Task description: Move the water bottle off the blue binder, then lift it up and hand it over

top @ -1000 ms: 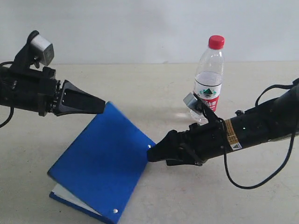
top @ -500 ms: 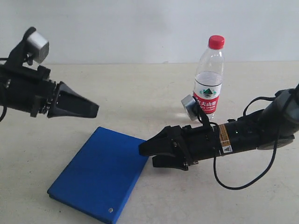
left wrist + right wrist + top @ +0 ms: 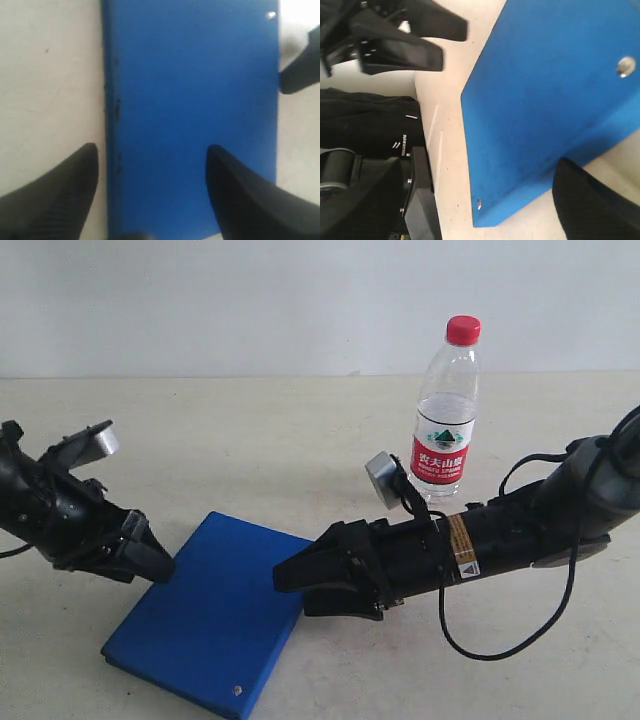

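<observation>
The water bottle [image 3: 443,420] stands upright on the table behind my right arm, off the blue binder [image 3: 210,610], and shows in neither wrist view. The binder lies flat and shut near the table's front. My left gripper [image 3: 152,562] is low at the binder's left edge. In the left wrist view it [image 3: 152,148] is open, one finger over the table and one over the blue cover [image 3: 190,100]. My right gripper [image 3: 292,590] is open at the binder's right edge, touching nothing. Both of its fingers [image 3: 592,205] show in the right wrist view, one beside the binder [image 3: 545,100].
The beige table [image 3: 250,440] runs back to a white wall. A silver rivet [image 3: 237,690] marks the binder's near corner. My right arm's black cable [image 3: 480,640] loops over the table at the right. The left gripper [image 3: 415,45] also shows in the right wrist view.
The binder, tilted up a second ago, now lies flat. My left gripper has dropped to its left edge. My right gripper has slid left along its right edge. The bottle stayed put.
</observation>
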`<state>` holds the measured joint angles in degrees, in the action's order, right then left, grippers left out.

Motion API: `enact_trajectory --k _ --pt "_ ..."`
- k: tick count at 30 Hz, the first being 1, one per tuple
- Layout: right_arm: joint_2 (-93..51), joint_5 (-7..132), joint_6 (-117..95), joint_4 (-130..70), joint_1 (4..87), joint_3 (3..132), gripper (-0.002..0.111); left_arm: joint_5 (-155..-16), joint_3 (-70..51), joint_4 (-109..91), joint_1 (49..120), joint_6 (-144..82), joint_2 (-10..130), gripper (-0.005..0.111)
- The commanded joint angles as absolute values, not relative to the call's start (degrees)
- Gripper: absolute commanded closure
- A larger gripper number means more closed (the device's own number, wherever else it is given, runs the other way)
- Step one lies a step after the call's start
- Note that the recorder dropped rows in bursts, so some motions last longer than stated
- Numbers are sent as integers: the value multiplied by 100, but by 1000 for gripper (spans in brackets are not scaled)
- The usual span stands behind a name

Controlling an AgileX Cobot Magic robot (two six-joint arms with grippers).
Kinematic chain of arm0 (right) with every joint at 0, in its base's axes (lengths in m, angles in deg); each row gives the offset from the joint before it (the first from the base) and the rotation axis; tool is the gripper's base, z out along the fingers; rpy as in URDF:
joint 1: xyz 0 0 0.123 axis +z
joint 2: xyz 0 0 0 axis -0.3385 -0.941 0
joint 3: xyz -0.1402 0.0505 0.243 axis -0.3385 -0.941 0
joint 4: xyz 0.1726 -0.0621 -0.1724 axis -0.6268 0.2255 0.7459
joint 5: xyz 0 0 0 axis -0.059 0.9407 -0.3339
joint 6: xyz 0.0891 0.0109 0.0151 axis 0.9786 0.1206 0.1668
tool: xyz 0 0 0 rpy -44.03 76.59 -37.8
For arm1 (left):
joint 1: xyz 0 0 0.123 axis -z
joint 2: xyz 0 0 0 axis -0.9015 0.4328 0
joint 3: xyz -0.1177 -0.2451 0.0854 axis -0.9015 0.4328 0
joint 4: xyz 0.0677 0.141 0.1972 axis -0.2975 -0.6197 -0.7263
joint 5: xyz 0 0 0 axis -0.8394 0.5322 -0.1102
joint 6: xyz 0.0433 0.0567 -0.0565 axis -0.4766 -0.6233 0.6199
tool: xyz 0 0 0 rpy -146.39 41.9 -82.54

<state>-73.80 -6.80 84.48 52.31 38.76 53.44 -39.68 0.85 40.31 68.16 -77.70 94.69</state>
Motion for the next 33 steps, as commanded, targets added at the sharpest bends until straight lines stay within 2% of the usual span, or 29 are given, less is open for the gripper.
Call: enact_trajectory --k 1,7,12,16,20,27,30,33 --pt "-7386 -721 8443 5287 3912 5348 34 -4074 91 4417 6802 -7717 9950 47" --pt "-7386 -590 8547 5287 3912 5348 34 -4002 91 5038 6802 -7985 10370 47" --pt "-7386 -578 8544 5287 3912 5348 34 -3048 91 6128 6802 -9071 10486 52" --pt "-7386 -563 8558 5287 3924 5348 34 -1557 -10 7052 6792 -9799 10486 67" --pt "-7386 -563 8558 5325 4002 5348 34 -1557 -38 7247 6792 -10014 10438 84" --pt "-7386 -538 8462 5334 4094 5348 34 -1557 -38 6894 6792 -9857 10603 89" --pt "-7386 -538 8227 5334 4094 5348 34 -1557 -38 7039 6751 -10047 10614 102" --pt "-7386 -586 8078 5350 4094 5348 34 -1557 -38 7254 6673 -10142 10397 102"
